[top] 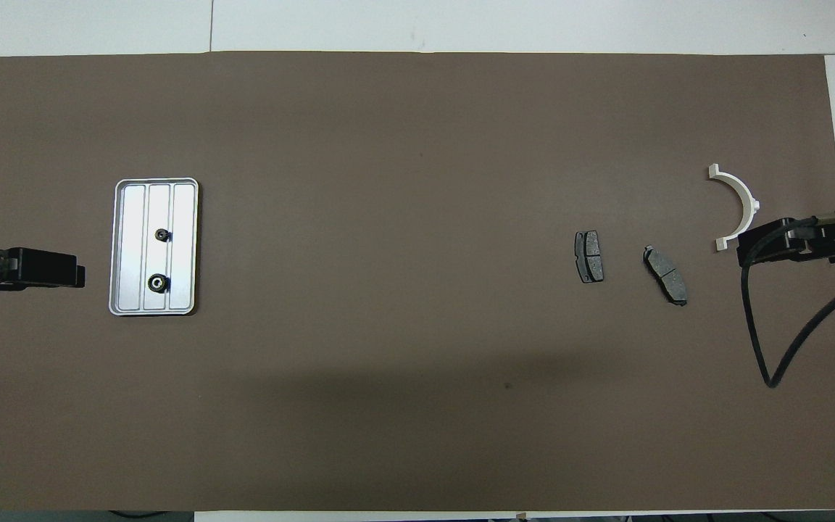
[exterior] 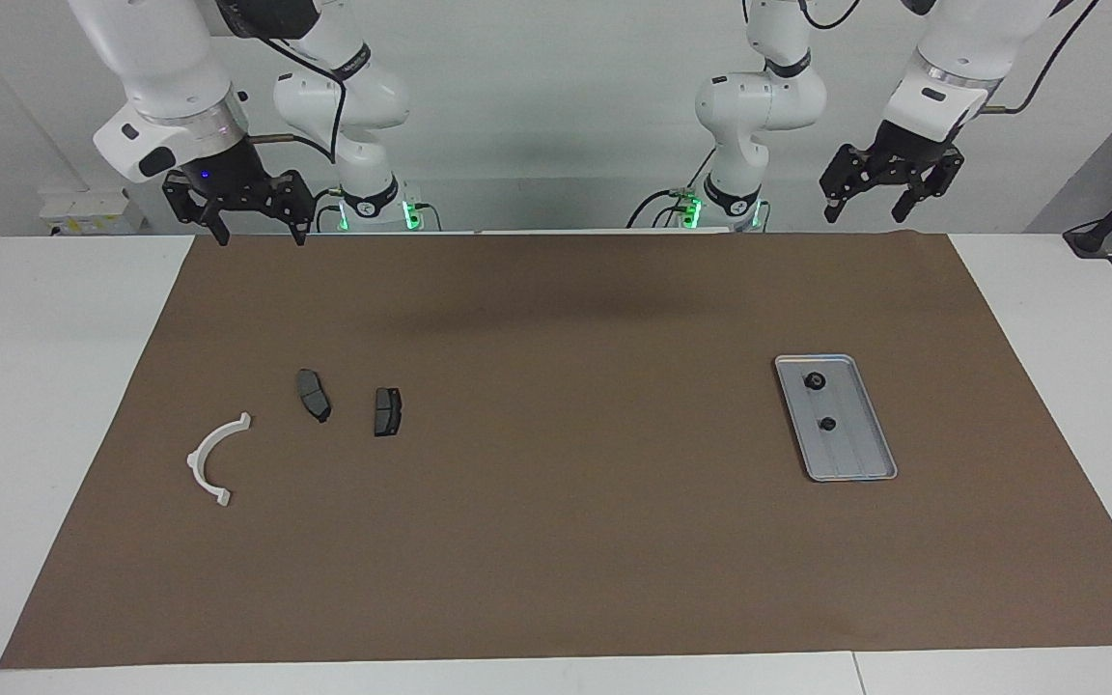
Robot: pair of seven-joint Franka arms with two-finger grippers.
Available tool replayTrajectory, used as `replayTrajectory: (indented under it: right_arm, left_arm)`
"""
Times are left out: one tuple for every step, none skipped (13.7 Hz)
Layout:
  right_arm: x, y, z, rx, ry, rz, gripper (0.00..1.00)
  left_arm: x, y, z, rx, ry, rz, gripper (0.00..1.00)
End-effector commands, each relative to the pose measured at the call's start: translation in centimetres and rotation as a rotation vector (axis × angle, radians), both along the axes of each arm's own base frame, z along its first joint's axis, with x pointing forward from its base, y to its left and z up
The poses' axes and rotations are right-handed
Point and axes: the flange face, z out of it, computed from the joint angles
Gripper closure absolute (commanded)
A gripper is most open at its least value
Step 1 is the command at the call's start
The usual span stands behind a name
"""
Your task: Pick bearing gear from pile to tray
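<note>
The silver tray [exterior: 857,459] [top: 182,210] lies on the brown mat toward the left arm's end. Two small black bearing gears sit in it, one [exterior: 815,381] [top: 158,283] nearer the robots than the other [exterior: 827,423] [top: 162,234]. The pile toward the right arm's end holds a white arc [exterior: 211,456] [top: 740,199] and two dark pads [exterior: 314,394] [exterior: 387,411]. My left gripper [exterior: 867,208] [top: 69,270] hangs open and empty, high over the mat beside the tray. My right gripper [exterior: 262,235] [top: 751,246] waits open and empty, high by the arc.
The brown mat [exterior: 566,541] covers most of the white table. A black cable [top: 758,341] loops down from the right arm over the mat's end. The two pads [top: 589,256] [top: 665,274] lie a little apart from each other.
</note>
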Motion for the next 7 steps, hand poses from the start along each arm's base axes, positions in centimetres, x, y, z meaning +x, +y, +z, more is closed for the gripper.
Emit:
replayTrajectory:
  right_arm:
    - [-0.2,-0.2,0.4,-0.01,-0.019,-0.011,0.0]
    - [-0.2,-0.1,0.4,-0.01,-0.021,-0.009,0.0]
    - [-0.2,-0.1,0.4,-0.01,-0.021,-0.009,0.0]
    - [-0.2,-0.1,0.4,-0.01,-0.021,-0.009,0.0]
    - [-0.2,-0.1,0.4,-0.01,-0.021,-0.009,0.0]
    - [-0.2,-0.1,0.4,-0.01,-0.019,-0.009,0.0]
    - [-0.2,-0.2,0.4,-0.01,-0.019,-0.011,0.0]
  left_arm:
    - [1.9,-0.2,1.2,-0.012,0.03,0.005,0.0]
    - [2.1,-0.1,1.3,-0.011,0.025,0.007,0.0]
    - [2.1,-0.1,1.2,-0.011,0.024,0.006,0.0]
    - [2.3,-0.1,1.1,-0.012,0.022,0.006,0.0]
    - [2.4,0.0,1.0,-0.01,0.022,0.008,0.0]
    - [2.6,-0.1,0.6,-0.009,0.028,0.005,0.0]
    - [2.8,-0.1,0.3,-0.008,0.037,0.005,0.0]
